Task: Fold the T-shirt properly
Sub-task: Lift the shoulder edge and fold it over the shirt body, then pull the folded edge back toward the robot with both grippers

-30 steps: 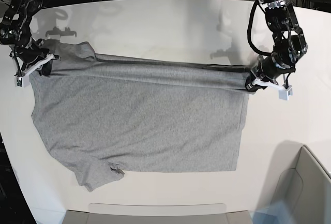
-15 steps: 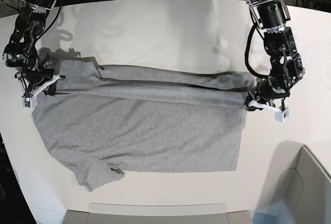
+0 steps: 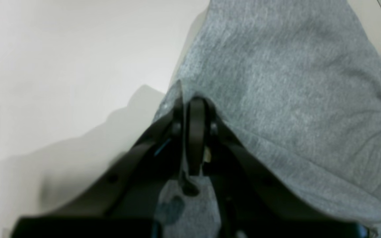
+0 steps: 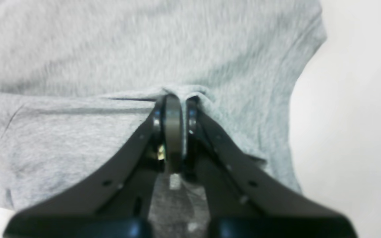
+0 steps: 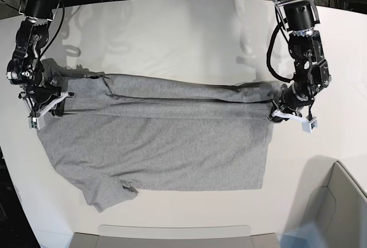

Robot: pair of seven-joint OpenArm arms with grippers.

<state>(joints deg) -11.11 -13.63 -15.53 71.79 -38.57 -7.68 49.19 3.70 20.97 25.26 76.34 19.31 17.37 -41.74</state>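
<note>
Right gripper (image 5: 50,103) clamping T-shirt (image 5: 160,145) at its left edge. T-shirt lying flat on table (image 5: 172,30), long axis running left-right, sleeve pointing toward near-left corner, folded band along far edge. Left gripper (image 5: 277,114) pinching T-shirt's right end. Wrist views showing fabric bunching between closed jaws; base view showing whole shirt.

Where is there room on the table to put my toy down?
The widest bare patch is the white table beyond the T-shirt, between the two arms. There is a smaller strip right of the shirt, before the grey bin. The middle is covered by the shirt, and its far corners are crowded where the left tool and right tool pinch it.
</note>
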